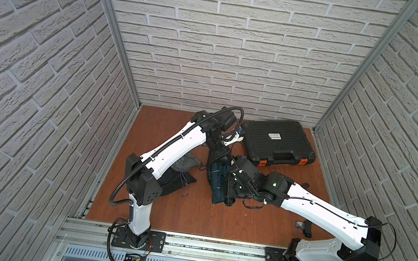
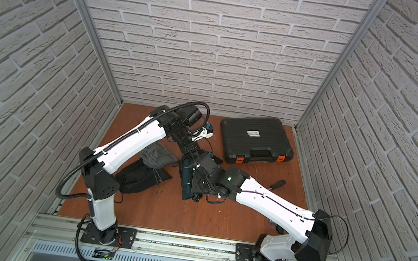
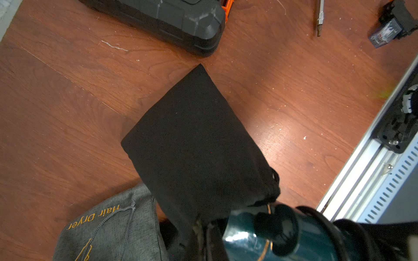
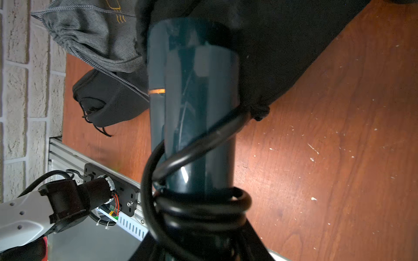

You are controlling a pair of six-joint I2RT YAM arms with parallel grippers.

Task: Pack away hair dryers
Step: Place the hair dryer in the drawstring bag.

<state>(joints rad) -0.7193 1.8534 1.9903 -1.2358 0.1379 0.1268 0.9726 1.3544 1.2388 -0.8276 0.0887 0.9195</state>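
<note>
R gripper (image 4: 199, 248) clamped on teal dryer (image 1: 216, 181) at the handle end, fingers either side of the coiled cord (image 4: 203, 208). Dryer is lifted off the table (image 1: 164, 213), mid-table between the two arms. Its far end sits under the black pouch (image 3: 194, 146) cloth; can't tell how deep it's in. L gripper (image 2: 190, 153) pinched tight on that pouch's mouth edge, pouch hanging out over the table.

Grey pouch (image 2: 157, 157) ("Hair Dryer" print) lies partly on the 2nd black pouch (image 2: 138, 179), both flat by the L arm. The case (image 1: 280, 143) is latched shut at the back.
</note>
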